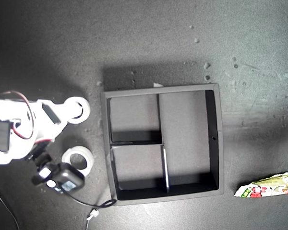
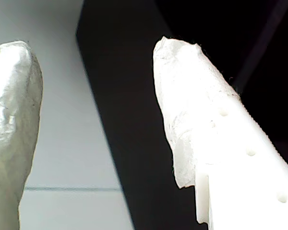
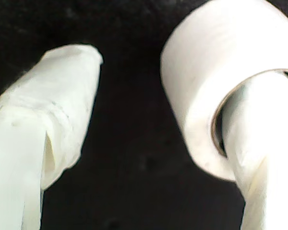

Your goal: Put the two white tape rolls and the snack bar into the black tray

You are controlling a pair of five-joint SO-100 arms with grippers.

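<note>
We are looking at two white tape rolls, both lying flat on the dark table (image 1: pixel 149 43) on the tray's side toward the exterior view's left. Each is showing as a squat ring with a round hole. The first roll (image 1: pixel 78 101) is sitting level with the tray's upper small compartment. The second roll (image 1: pixel 89 160) is lying level with the lower small compartment, apart from the first.

Our second gripper (image 3: pixel 153 86) is standing spread at the first roll (image 3: pixel 206 72). One finger (image 3: pixel 259 143) is passing through the roll's hole, and the other finger (image 3: pixel 53 110) is standing clear of its outer wall, so nothing is being pinched. In the exterior view its white arm (image 1: pixel 19 129) is reaching in from the left edge, with a black camera (image 1: pixel 62 178) partly covering the second roll's rim.

The one snack bar (image 1: pixel 269 186) is lying well beyond the tray's opposite side, near the exterior view's lower right. It is showing a pale wrapper with red and green print and a zigzag end.

The one black tray (image 1: pixel 220 139) is sitting square between rolls and bar. It has two small compartments on the rolls' side and one long compartment on the bar's side, and only bare floor is showing in all three.

Our first gripper (image 2: pixel 98 48) is holding its fingers (image 2: pixel 206 124) wide apart with nothing between them. We cannot tell where it is standing relative to the tray.
</note>
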